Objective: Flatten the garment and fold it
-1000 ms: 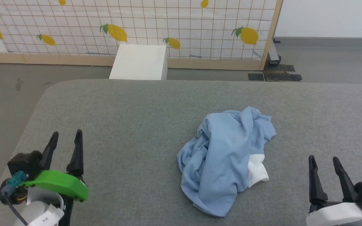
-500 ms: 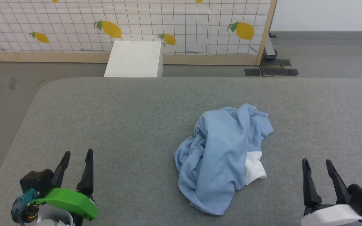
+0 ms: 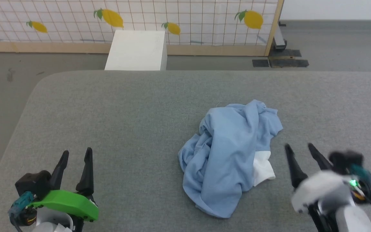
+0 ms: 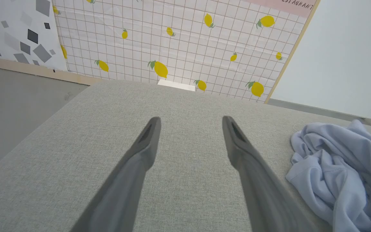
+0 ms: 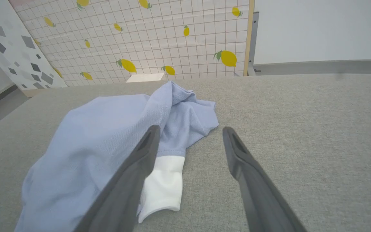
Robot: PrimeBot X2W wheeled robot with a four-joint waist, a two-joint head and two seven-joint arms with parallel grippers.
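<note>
Looking down at the light blue soft knit garment (image 3: 227, 154), lying as a crumpled heap on the wide grey woven-fabric table top (image 3: 124, 112), somewhat right of the middle, with folds piling up at the far side and a white rectangular cloth panel (image 3: 263, 169) peeking out at the near right edge. Holding the left gripper (image 3: 77, 150) low at the lower left of the head view, above a bright green plastic wrist cover (image 3: 63, 203), well apart from the heap. Pointing its two long dark fingers away from the robot over bare table, holding them wide apart, gripping nothing. Showing, in the left wrist view, the garment off to the right of these fingers, not touching them. Holding the right gripper (image 3: 299, 145) out at the lower right, blurring a little in the head view, with a white rounded wrist shell (image 3: 317, 190) behind it. Aiming its fingertips just beside the right edge of the heap, near the white panel, fingers wide apart too, closing on nothing. Showing, in the right wrist view, one finger in front of the blue cloth and the white panel; not touching, only hovering. Standing beyond the far table edge: a white rectangular box (image 3: 137, 48) before a white grid-patterned screen with yellow lemons (image 3: 204, 19).
</note>
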